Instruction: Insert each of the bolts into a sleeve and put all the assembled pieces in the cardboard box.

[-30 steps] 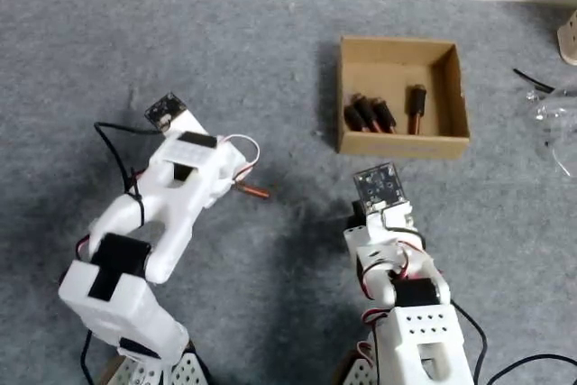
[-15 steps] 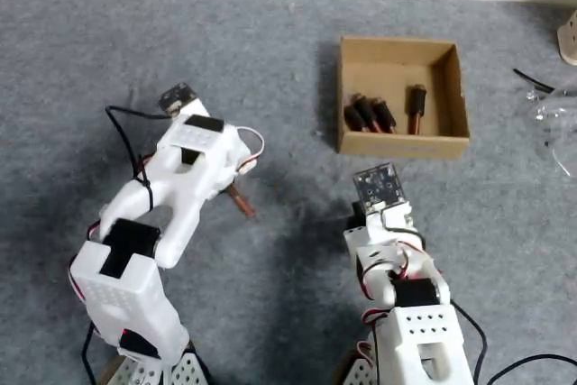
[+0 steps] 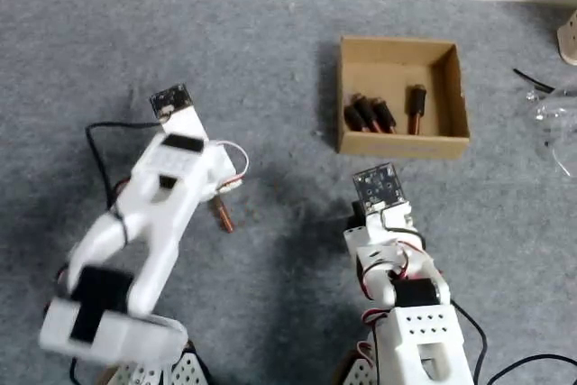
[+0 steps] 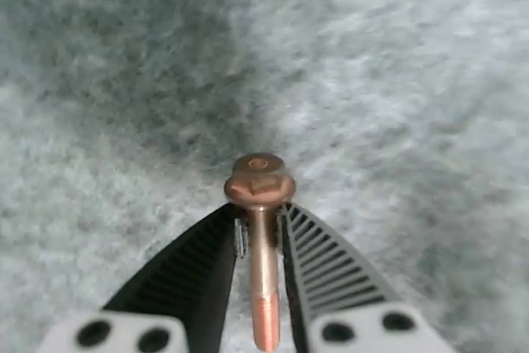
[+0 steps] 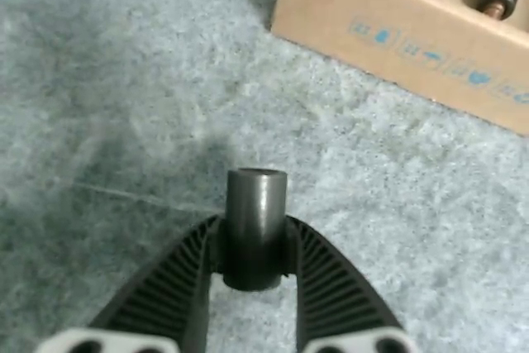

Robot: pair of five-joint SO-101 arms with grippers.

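Observation:
My left gripper (image 4: 259, 233) is shut on a copper bolt (image 4: 260, 229), its hex head pointing away over the grey felt. In the high view the bolt (image 3: 222, 215) sticks out of the left arm at mid-table. My right gripper (image 5: 252, 258) is shut on a dark sleeve (image 5: 254, 225), open end up, near the cardboard box (image 5: 397, 35). The box (image 3: 448, 65) sits at the back right and holds several assembled pieces (image 3: 370, 114), one more (image 3: 416, 108) lying apart.
Grey felt covers the table. Clear plastic and a black cable (image 3: 545, 105) lie at the right edge, with a pale object (image 3: 568, 38) in the far right corner. Open felt lies between the two arms.
The left arm swung back toward the left and nearer, turning the bolt from pointing right to pointing down toward the front. The right arm stayed still.

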